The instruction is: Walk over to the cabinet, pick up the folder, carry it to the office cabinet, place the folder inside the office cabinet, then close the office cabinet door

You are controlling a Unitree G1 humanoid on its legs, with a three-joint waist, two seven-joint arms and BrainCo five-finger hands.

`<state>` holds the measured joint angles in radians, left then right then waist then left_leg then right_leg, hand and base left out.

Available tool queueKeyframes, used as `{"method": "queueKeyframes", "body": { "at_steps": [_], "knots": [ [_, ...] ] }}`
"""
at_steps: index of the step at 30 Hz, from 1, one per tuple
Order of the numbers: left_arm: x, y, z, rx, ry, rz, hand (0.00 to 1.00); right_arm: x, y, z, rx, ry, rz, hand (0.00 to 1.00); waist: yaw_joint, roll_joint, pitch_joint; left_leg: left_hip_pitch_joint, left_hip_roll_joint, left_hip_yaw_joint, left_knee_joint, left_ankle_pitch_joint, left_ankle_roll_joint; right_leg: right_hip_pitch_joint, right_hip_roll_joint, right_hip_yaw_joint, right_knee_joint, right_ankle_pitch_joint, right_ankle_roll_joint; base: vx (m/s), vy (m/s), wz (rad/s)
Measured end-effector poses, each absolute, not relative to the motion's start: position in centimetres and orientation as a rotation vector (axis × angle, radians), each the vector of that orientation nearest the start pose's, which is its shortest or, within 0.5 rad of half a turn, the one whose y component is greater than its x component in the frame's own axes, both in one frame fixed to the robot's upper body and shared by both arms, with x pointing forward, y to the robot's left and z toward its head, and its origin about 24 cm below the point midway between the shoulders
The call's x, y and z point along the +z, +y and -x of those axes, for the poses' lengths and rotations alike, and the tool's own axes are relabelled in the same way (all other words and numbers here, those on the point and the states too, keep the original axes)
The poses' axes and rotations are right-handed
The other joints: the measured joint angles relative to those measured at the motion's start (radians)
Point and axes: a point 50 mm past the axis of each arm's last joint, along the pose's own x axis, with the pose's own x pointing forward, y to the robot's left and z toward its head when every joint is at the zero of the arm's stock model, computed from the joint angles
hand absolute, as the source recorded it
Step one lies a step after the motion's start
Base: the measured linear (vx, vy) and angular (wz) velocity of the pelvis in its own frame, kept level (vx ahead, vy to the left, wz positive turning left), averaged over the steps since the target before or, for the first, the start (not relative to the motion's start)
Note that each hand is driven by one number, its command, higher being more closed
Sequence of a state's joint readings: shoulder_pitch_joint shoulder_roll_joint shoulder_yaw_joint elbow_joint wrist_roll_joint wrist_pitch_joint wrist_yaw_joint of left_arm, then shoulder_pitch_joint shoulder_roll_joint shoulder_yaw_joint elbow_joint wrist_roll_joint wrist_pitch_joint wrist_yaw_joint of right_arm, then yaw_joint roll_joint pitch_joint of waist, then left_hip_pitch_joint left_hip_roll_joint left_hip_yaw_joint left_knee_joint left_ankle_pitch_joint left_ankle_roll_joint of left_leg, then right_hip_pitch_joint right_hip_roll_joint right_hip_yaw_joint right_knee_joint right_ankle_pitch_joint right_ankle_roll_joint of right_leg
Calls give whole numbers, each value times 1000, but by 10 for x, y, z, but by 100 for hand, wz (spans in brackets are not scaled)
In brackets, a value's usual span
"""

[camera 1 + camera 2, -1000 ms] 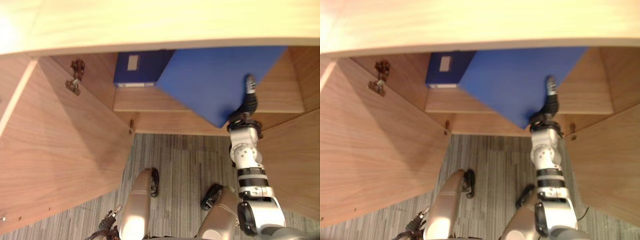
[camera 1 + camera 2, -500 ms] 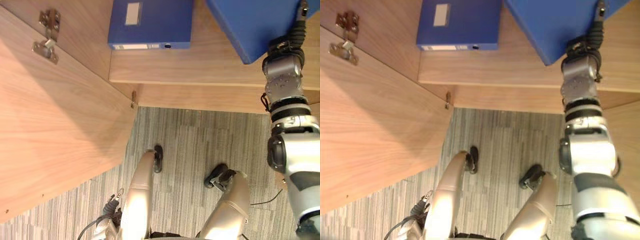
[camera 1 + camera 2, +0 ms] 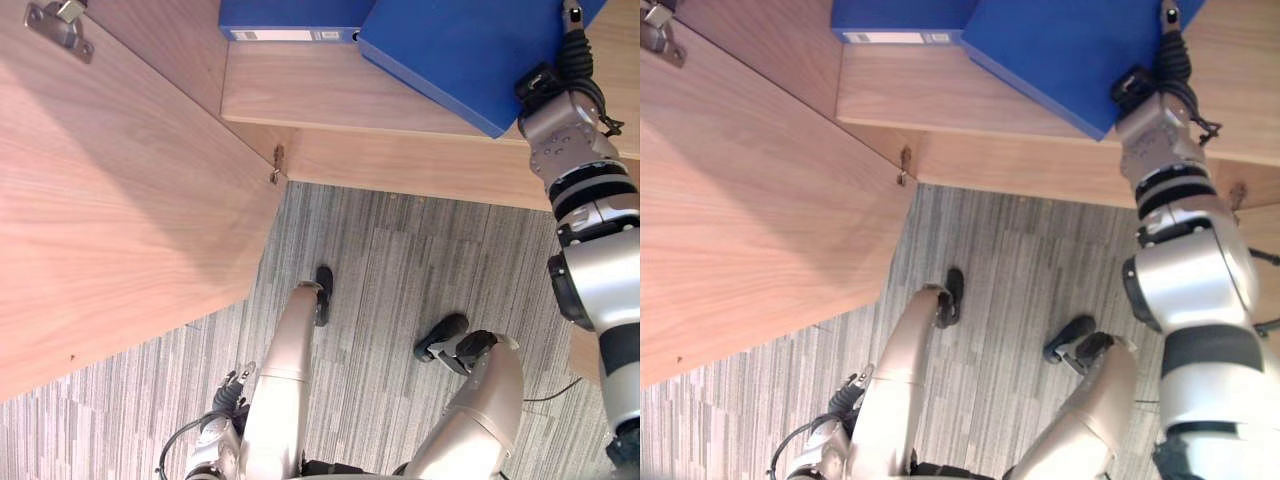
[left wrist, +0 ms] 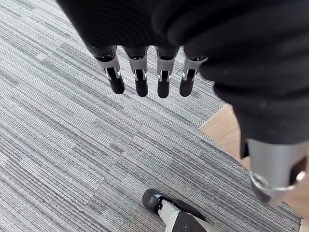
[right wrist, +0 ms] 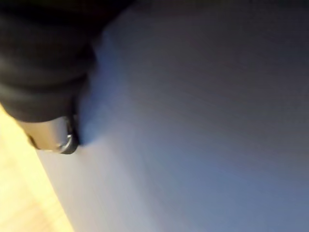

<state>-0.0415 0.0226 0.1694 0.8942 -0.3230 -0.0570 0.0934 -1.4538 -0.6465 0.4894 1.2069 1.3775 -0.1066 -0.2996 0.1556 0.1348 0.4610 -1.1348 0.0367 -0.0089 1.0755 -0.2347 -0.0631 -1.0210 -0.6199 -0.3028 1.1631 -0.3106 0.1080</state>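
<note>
A flat blue folder (image 3: 455,50) lies slanted on the wooden shelf (image 3: 330,100) inside the open office cabinet, one corner reaching the shelf's front edge. My right hand (image 3: 572,45) grips its right side, thumb on top and dark ribbed cover just behind; the fingers underneath are hidden. In the right wrist view the folder (image 5: 203,121) lies close against the thumb (image 5: 58,137). My left hand (image 4: 140,82) hangs low over the carpet, fingers straight, holding nothing.
A second blue binder (image 3: 290,15) with a white label lies on the same shelf, to the left of the folder. The cabinet's left door (image 3: 120,200) stands swung open, its hinge (image 3: 55,20) near the top. Grey striped carpet (image 3: 380,270) lies below.
The camera has tipped down, so the cabinet top is out of view. My right hand has carried the folder leftward along the shelf, and its edge now meets the other binder.
</note>
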Motion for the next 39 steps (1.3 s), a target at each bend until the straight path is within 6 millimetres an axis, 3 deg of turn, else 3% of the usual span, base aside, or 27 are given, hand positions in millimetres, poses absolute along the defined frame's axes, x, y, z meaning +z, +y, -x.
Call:
{"method": "queueKeyframes", "body": {
  "at_steps": [5, 9, 10, 15, 26, 27, 32, 35, 39],
  "knots": [
    [-126, 188, -176, 394, 778, 303, 0, 311, -255, -409, -346, -345, -777, 100, 0, 0, 0, -10, -2, -5, -2, 12, -2, -9, 1, 0, 6, 0, 0, 43, -24, 3],
    [-126, 187, -177, 395, 776, 300, 0, 307, -257, -407, -333, -395, -1074, 100, 2, 1, 0, -10, -6, -7, -8, 18, -8, -9, -1, 0, 7, 0, 0, 43, -16, 4],
    [-126, 186, -177, 394, 776, 301, 0, 310, -266, -403, -360, -446, -1227, 100, 5, 3, 0, -10, -8, -6, -9, 20, -8, -9, -4, 0, 7, 0, 0, 51, -14, 5],
    [-126, 187, -177, 401, 776, 299, 0, 317, -294, -387, -443, -613, -1510, 100, 1, 4, 0, 5, -12, 1, -23, 27, 1, -1, -1, 4, -5, 4, -6, 71, -14, 1],
    [-127, 187, -176, 408, 782, 289, 0, 319, -299, -384, -484, -600, -1468, 100, -3, 9, -4, 42, 3, -7, -94, 50, -17, 28, 26, -19, -47, 4, -6, 98, -41, -1],
    [-127, 187, -176, 408, 782, 289, 0, 320, -298, -385, -487, -581, -1427, 0, -3, 9, -4, 44, 3, -7, -101, 53, -18, 28, 27, -20, -50, 4, -7, 97, -30, 3],
    [-127, 188, -175, 417, 783, 295, 0, 331, -286, -388, -452, -550, -1296, 0, -6, 9, -4, 52, 4, -7, -137, 71, -26, 27, 31, -25, -66, 8, -12, 88, -34, 1],
    [-127, 189, -174, 436, 782, 310, 0, 353, -283, -384, -416, -595, -1230, 0, -12, 9, -4, 52, 5, -9, -149, 79, -28, 27, 37, -28, -75, 11, -17, 89, -29, 1],
    [-127, 190, -174, 444, 778, 314, 0, 366, -279, -381, -391, -621, -1163, 0, -16, 9, -3, 51, 6, -9, -151, 79, -28, 26, 42, -28, -78, 11, -17, 93, -20, 0]
  ]
}}
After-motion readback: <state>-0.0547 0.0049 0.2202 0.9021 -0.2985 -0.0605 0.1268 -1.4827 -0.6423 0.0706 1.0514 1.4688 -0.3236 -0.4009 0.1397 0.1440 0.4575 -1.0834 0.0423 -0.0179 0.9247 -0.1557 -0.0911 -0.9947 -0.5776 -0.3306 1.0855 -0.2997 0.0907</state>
